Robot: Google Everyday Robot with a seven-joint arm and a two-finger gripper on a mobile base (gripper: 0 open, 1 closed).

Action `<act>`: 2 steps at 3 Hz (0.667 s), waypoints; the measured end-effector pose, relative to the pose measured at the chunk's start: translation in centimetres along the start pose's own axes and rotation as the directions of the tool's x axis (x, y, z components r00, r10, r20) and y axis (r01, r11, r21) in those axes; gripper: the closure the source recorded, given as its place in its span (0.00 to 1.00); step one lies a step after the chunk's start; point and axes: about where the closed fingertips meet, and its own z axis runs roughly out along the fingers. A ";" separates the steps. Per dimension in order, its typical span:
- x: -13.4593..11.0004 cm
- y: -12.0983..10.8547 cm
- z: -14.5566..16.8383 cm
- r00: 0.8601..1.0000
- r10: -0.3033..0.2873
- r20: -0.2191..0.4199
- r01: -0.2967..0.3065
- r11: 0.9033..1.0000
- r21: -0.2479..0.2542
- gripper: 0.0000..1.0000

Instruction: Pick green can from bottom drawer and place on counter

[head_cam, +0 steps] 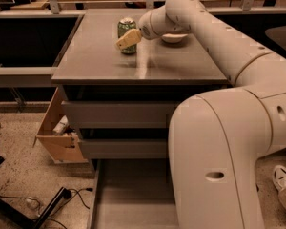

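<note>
The can (pixel 127 25) stands upright on the counter (pixel 105 63), so in my judgement the placing is nearly done. The gripper (pixel 127 38) is just in front of the can (open, not holding it). Far below the can, the bottom drawer (pixel 133 199) is pulled out, and its visible floor holds nothing. Right of the can sits a bowl (pixel 174 38), its inside hidden.

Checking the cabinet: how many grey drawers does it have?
3: upper drawer and middle drawer shut under the counter; bottom drawer pulled out below. The tool is at the green can on the counter.
</note>
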 end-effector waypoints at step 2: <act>-5.2 -2.9 -16.1 0.988 -0.101 0.114 0.057 0.940 0.335 0.00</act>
